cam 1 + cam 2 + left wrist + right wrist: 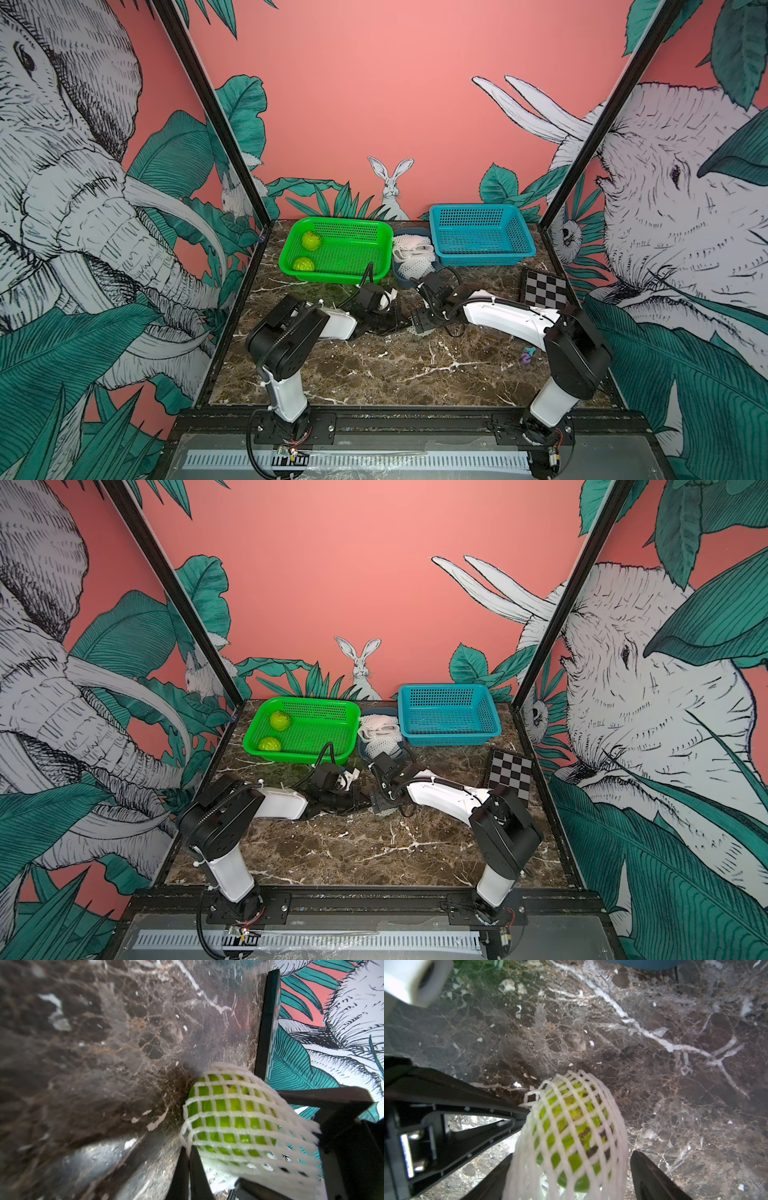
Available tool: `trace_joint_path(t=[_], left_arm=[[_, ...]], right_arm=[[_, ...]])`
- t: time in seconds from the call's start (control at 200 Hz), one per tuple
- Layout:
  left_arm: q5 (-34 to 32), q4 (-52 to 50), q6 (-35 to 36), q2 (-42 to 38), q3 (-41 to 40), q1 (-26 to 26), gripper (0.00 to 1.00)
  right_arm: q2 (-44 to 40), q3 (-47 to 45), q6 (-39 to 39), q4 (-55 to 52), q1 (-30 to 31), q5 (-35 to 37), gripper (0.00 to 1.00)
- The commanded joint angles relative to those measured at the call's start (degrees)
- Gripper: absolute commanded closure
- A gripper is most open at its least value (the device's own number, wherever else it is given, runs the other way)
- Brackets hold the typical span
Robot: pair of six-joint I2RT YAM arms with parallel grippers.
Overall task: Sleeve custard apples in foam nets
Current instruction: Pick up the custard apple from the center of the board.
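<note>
A lime-green custard apple [571, 1113] sits inside a white foam net [614, 1126] on the marble table's middle. My left gripper [190, 1153] is shut, pinching the net's edge [185, 1142] beside the fruit [232, 1118]. My right gripper [572, 1154] is open and straddles the sleeved fruit, one finger close to the net and the other standing a little off it. In both top views the two grippers [399, 322] [417, 322] meet and hide the fruit. Two bare custard apples [311, 240] [303, 264] lie in the green basket [340, 272]. More foam nets [413, 253] fill a grey-blue tub.
A blue basket [482, 253] stands at the back right, next to the tub. A checkerboard card [544, 289] lies near the right edge. A small purple and teal piece [527, 356] lies in front of the right arm. Black frame posts bound the table.
</note>
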Motion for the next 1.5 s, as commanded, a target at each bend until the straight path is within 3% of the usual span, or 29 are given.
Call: trace_joint_path(t=[0.0,0.695,1.015,1.495], left_arm=[[0.2,1.2,-0.2,-0.8,1.0,-0.5,1.0],[-0.1,1.6,-0.5,1.0,1.1,-0.4,1.0],[-0.6,0.0,-0.3,-1.3,0.2,-0.4,0.73],[-5.2,-4.0,-0.6,-10.3,-4.9,0.8,0.7]], right_arm=[[1.8,1.7,0.8,-0.1,0.3,1.5,0.16],[7.3,4.0,-0.5,0.7,0.0,2.9,0.2],[8.1,4.2,-1.3,0.6,-0.1,3.5,0.2],[8.5,6.2,-3.0,-0.8,-0.1,4.5,0.16]])
